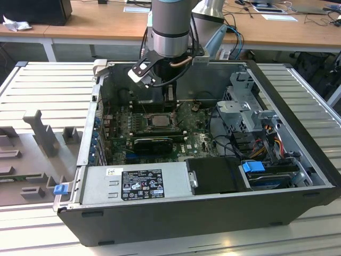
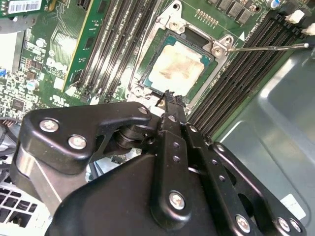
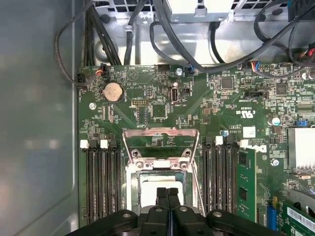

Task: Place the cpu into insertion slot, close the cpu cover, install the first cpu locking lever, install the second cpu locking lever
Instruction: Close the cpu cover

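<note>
cpu (image 2: 177, 69) in insertion slot (image 2: 156, 53) under clenched empty fingers (image 2: 171, 118); first wrist view: cpu cover (image 3: 160, 131) raised

The cpu (image 2: 176, 73) is topped with pale, dull metal, smeared with a brownish film. The insertion slot (image 3: 132, 187) is rimmed in silver metal, and the cpu cover (image 3: 160, 132) is made of thin, bare silver sheet. The circuit board (image 3: 197, 108) is coated in glossy green; its memory slots (image 3: 98, 182) are of black plastic. The tool (image 2: 170, 96) is finished in matt black and studded with shiny metal screws. The bench (image 1: 48, 85) is made of ribbed, satin-grey metal.
</note>
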`<action>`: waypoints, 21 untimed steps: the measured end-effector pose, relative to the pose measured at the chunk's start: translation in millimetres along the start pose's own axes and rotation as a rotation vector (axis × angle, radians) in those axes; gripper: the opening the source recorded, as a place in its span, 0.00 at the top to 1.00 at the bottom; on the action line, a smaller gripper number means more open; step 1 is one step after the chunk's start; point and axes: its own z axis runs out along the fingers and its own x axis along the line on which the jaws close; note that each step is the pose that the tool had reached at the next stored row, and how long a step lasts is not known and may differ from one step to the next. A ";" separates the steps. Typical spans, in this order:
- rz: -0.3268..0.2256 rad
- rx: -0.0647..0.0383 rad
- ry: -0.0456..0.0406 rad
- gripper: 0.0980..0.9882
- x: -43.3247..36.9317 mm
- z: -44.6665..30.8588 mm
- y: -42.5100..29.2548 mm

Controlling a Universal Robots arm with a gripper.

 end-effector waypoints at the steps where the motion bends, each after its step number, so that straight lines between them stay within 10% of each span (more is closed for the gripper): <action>1: 0.000 0.000 0.0000 0.99 0.0 -1.7 0.0; 21: 0.000 0.000 0.0001 0.99 0.7 -15.4 10.3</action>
